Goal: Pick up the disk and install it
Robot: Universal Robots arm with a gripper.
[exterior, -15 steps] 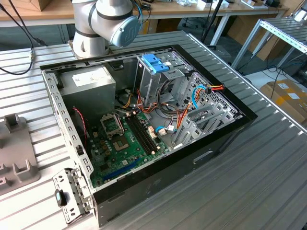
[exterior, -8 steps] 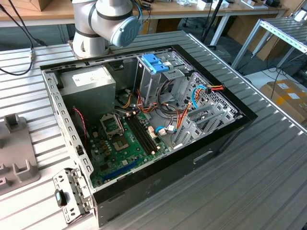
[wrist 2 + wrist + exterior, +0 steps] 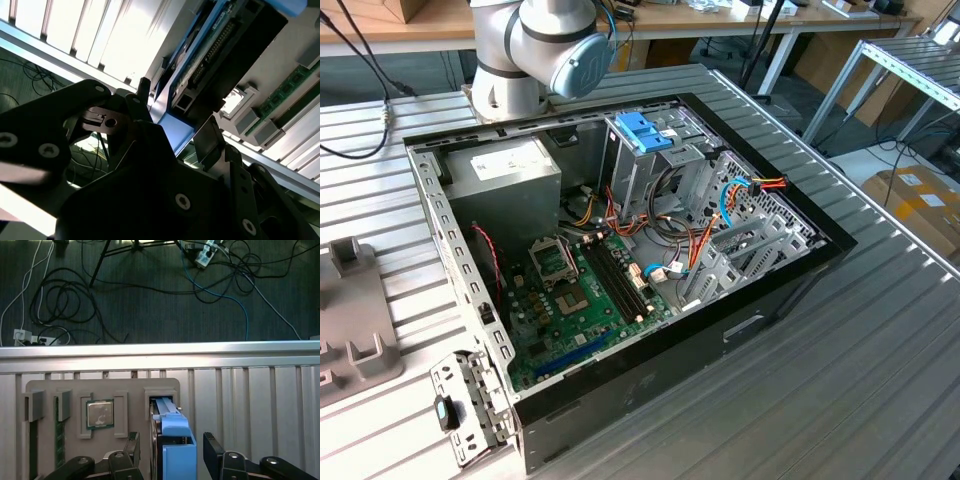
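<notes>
- Aluminium slats make up the table (image 3: 880,400) that carries everything. The exterior view spreads it wide, while the first wrist view adds one edge of it, with dark floor and loose cables (image 3: 65,300) beyond.
- Next in size is the open computer case (image 3: 650,385), which the exterior view shows lying on its side on the table. Its green motherboard (image 3: 570,300) faces up. The power supply (image 3: 505,175) sits in the corner nearest my arm's base (image 3: 535,50).
- A tall metal drive cage (image 3: 625,180) stands inside the case, with a blue clip (image 3: 645,130) on top.
- The first wrist view gives me a grey holder tray (image 3: 165,385) lying flat on the slats. A processor chip (image 3: 101,413) sits in one pocket and a green memory stick (image 3: 59,440) in a slot further along.
- The disk (image 3: 176,427) stands on edge in the tray's end slot, its bright blue carrier turned toward me. The second wrist view adds its circuit-board face and a row of connector pins.
- My gripper (image 3: 171,437) straddles the disk with the jaws spread, one finger on each side. In the first wrist view a thin gap shows on both sides.
- In the second wrist view one pad (image 3: 207,142) sits just beside the carrier's blue corner. I cannot tell whether it touches.
</notes>
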